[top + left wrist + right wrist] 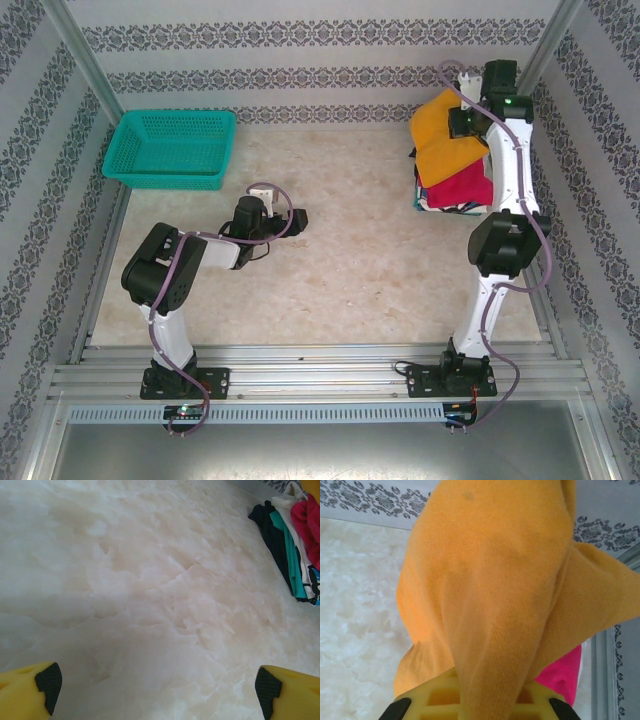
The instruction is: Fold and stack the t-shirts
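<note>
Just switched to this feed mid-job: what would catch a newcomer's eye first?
The mustard-orange t-shirt comes first, bunched in the shut right gripper above the pile of shirts at the far right of the table. Next come the teal basket at the far left and the left gripper, wide open over bare surface mid-table.

mustard-orange shirt (440, 135), crimson shirt (462, 187), teal mesh basket (166, 181), pale marbled table (340, 250)

A basket (170, 148) sits in the far left corner of the surface (350, 260). A pile of shirts (462, 190) lies at the far right. The top shirt (445, 135) on it is pinched in the right arm's fingers (430, 700). The left arm's fingers (25, 690) hover left of centre.
</note>
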